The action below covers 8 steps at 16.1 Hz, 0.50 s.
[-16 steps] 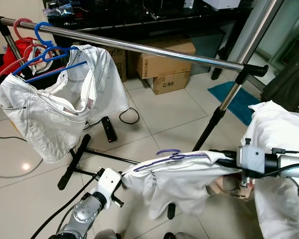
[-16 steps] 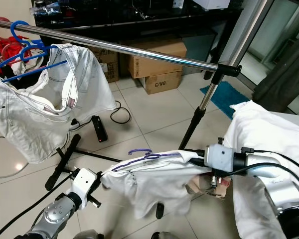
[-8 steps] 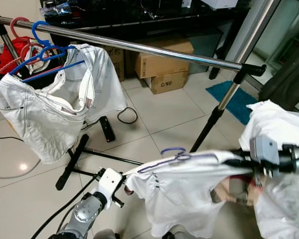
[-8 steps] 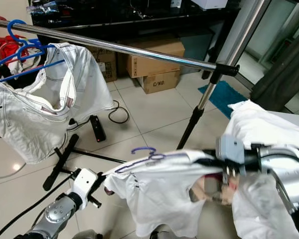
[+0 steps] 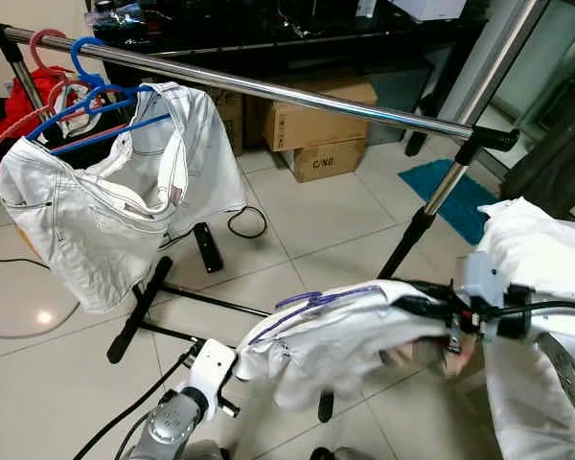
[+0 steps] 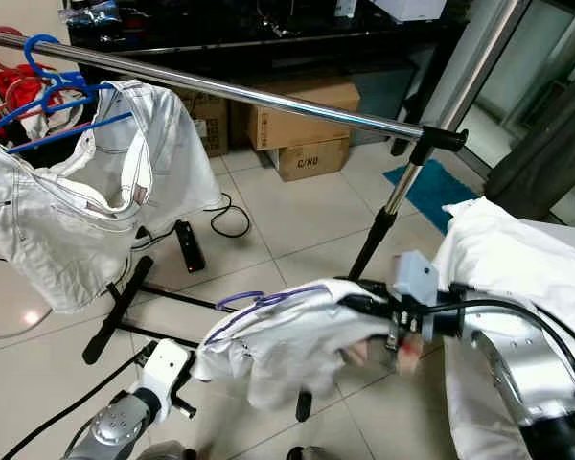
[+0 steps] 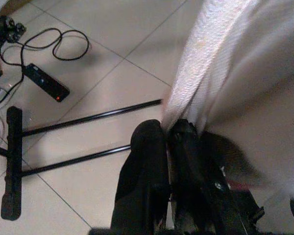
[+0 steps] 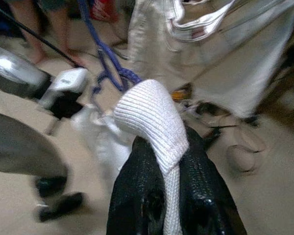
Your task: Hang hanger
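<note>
Ribbed white garment (image 5: 350,331) on purple hanger (image 5: 307,301), both end effectors (image 7: 169,142) (image 8: 159,147) clamping fabric.

A tiled home room: clothes rail (image 5: 268,89), cardboard boxes (image 5: 316,125), blue mat (image 5: 460,196).

We see a purple hanger (image 5: 311,305) inside a white shirt (image 5: 340,340), held up between the grippers, stretched low over the tiled floor, well below the chrome rail (image 5: 268,90).
</note>
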### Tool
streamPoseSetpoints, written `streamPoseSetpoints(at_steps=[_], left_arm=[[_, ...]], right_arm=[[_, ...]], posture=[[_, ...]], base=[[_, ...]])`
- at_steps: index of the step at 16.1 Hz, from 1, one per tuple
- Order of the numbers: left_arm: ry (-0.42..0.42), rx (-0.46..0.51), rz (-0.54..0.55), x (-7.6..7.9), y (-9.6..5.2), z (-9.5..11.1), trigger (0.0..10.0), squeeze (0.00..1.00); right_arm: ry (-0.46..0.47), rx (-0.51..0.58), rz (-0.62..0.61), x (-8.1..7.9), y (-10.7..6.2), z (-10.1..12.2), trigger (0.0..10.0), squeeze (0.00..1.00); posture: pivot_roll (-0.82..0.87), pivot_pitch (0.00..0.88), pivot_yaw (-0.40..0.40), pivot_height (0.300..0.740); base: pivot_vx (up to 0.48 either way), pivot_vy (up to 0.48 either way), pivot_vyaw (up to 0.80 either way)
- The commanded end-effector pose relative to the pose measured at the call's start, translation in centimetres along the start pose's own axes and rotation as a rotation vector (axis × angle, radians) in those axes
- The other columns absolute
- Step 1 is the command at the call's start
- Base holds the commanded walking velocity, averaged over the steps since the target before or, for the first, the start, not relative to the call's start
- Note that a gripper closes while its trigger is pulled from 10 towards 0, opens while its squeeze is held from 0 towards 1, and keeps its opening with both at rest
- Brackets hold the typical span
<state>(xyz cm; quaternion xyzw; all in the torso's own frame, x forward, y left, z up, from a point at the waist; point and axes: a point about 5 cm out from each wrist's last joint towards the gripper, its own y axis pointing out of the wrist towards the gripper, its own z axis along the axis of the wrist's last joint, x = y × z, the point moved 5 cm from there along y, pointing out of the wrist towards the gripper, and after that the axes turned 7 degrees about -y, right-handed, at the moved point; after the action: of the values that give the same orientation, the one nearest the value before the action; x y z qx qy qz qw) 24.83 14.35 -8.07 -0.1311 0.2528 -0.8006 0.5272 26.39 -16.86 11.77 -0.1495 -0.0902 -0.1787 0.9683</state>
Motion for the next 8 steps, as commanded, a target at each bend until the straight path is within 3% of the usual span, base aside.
streamPoseSetpoints(at_steps=[1,3,4,6,8], left_arm=[[-0.01,-0.118,0.018,-0.1,-0.7,-2.6,0.0,0.0],[0.019,-0.119,0.017,-0.8,-0.6,-2.1,0.0,0.0],[0.03,-0.13,0.023,-1.3,-0.7,-2.2,0.0,0.0],[0.025,-0.135,0.032,-1.5,-0.8,-2.4,0.0,0.0],[0.001,-0.127,0.04,-1.3,-0.7,-2.4,0.0,0.0]], right_arm=[[-0.035,0.132,-0.051,1.7,-1.6,3.5,0.0,0.0],[-0.01,0.117,-0.071,2.9,-3.3,4.0,0.0,0.0],[-0.098,0.076,-0.161,4.8,-4.0,4.1,0.0,0.0],[-0.179,0.039,-0.204,5.2,-3.6,4.1,0.0,0.0],[-0.242,0.004,-0.165,3.7,-1.9,3.2,0.0,0.0]], posture=[[0.05,0.042,-0.076,0.74],[0.04,0.042,-0.072,0.74],[0.03,0.043,-0.072,0.74],[0.03,0.047,-0.078,0.74],[0.04,0.052,-0.085,0.74]], base=[[0.0,0.0,0.0],[0.0,0.0,0.0],[0.0,0.0,0.0],[0.0,0.0,0.0],[0.0,0.0,0.0]])
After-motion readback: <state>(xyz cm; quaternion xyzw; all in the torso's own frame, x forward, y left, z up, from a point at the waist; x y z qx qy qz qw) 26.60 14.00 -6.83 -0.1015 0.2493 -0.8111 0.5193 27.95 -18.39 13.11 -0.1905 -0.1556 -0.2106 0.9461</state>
